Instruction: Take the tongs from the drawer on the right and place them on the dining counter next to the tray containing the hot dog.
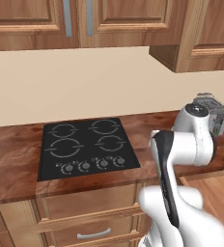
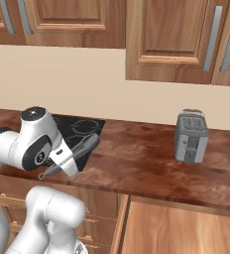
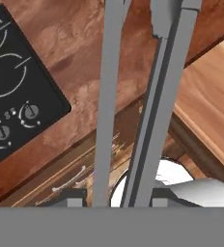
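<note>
- The claw (image 3: 113,200) is partly open and pinches the tongs (image 3: 138,96) between its two dark fingertips (image 3: 74,197); the two grey metal arms run up and away from the tips in the hand view, the left arm thin and straight, the right one broader with a stepped edge near the top.
- In the right base view the tongs (image 2: 72,155) stick out of the white hand at a slant, lifted clear above the front edge of the wooden surface (image 2: 146,158), beside the corner of the black stovetop (image 2: 80,130).
- Seen from the hand, the tongs hang over the surface's front edge, with the stovetop (image 3: 12,91) and its knobs to the left.
- A pale wooden panel (image 3: 210,96) lies to the right of the tongs in the hand view; whether it is the open drawer cannot be told.
- A silver toaster (image 2: 191,135) stands on the surface well to the right, apart from the arm.
</note>
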Controlling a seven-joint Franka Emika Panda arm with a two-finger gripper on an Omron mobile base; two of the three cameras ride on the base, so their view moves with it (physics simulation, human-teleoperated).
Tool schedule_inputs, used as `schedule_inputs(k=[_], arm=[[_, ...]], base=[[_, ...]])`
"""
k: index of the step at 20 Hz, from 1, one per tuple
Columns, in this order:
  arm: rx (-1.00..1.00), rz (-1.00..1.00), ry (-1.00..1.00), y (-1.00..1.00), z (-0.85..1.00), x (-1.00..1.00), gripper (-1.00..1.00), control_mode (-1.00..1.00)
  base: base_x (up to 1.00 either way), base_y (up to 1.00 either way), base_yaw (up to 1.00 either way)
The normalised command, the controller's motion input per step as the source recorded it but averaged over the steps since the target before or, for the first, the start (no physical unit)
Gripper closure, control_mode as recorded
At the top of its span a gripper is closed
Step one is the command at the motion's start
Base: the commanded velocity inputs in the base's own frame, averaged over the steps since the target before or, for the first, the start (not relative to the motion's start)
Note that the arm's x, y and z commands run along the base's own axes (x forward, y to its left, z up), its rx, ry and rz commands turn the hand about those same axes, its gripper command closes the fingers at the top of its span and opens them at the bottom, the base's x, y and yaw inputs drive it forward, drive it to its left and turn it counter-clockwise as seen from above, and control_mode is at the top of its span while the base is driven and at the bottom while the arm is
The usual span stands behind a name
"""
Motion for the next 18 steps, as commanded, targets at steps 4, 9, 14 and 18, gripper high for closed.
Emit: schedule_inputs(k=[4, 9, 14, 18], arm=[[0.00, 0.19, -0.11, 0.43, 0.45, 0.38, 1.00, -1.00], [0.00, 0.06, -0.31, 0.32, 0.37, 0.41, 1.00, -1.00], [0.00, 0.00, 0.00, 0.00, 0.00, 0.00, 1.00, -1.00], [-0.01, 0.01, -0.02, 0.09, 0.00, -0.13, 1.00, -1.00]], base=[[0.00, 0.00, 0.00], [0.00, 0.00, 0.00], [0.00, 0.00, 0.00], [0.00, 0.00, 0.00]])
